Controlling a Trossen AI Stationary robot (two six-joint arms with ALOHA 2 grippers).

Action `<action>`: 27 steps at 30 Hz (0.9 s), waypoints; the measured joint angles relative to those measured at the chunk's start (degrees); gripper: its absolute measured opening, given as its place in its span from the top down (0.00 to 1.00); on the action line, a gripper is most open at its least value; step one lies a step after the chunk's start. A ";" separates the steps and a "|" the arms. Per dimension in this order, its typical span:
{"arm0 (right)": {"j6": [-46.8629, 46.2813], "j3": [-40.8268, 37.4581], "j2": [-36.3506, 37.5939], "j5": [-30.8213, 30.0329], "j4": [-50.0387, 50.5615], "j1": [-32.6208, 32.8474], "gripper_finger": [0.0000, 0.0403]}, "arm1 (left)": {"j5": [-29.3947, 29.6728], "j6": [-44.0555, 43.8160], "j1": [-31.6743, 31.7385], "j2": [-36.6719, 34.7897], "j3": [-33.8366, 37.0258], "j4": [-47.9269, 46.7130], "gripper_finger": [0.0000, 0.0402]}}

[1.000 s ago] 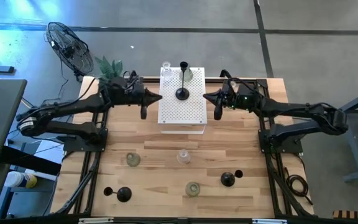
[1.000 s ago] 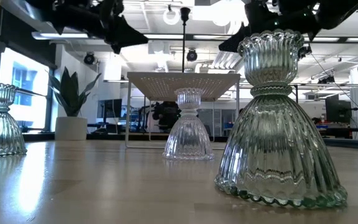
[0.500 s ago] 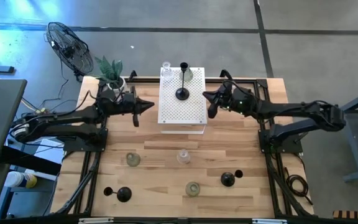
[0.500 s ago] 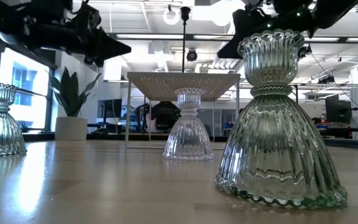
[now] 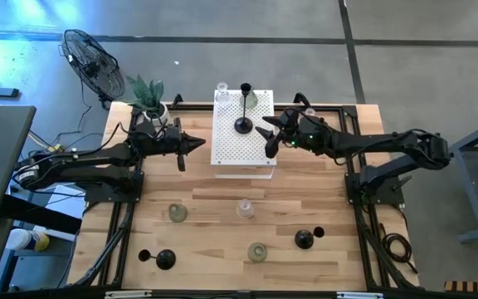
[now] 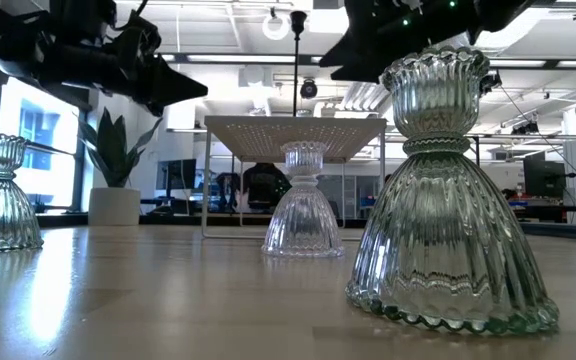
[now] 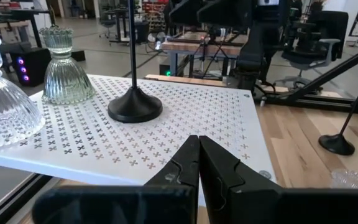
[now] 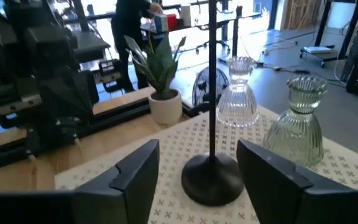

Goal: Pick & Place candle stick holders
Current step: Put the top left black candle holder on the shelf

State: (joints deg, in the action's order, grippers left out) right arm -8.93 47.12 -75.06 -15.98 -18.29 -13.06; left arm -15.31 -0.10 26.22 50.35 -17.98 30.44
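Right now I have the right gripper (image 5: 265, 141) over the white perforated box (image 5: 243, 154), fingers spread wide, with the tall black candle stick holder (image 8: 212, 176) standing between them but untouched. Beside it on the box sit two glass holders (image 8: 297, 121). My left gripper (image 5: 187, 145) waits just off the box's left edge, fingers pressed together. Down on the wooden table (image 5: 206, 241) three more glass holders (image 5: 246, 208) stand well apart, and two black holders (image 5: 304, 240) stand upright near the front

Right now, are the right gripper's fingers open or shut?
Open. In the right wrist view the right gripper has its two fingers spread wide, and the black candle stick holder on the white perforated box stands between them.
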 joint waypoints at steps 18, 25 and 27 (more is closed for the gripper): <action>0.42 4.76 -3.75 -3.24 0.29 -0.17 0.35 | 0.02 -0.04 0.00 0.00 0.00 -0.57 1.00; 0.37 4.74 -5.18 -2.21 -4.58 -2.49 0.33 | 0.02 0.00 0.00 0.00 0.00 -0.55 1.00; 1.16 4.74 -6.78 -0.91 -8.71 -2.89 0.33 | 0.02 0.00 0.00 0.00 -0.02 -0.55 1.00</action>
State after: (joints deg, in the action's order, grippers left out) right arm -7.77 51.86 -81.84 -16.89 -27.00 -15.95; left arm -15.29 -0.10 26.22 50.35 -18.00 29.89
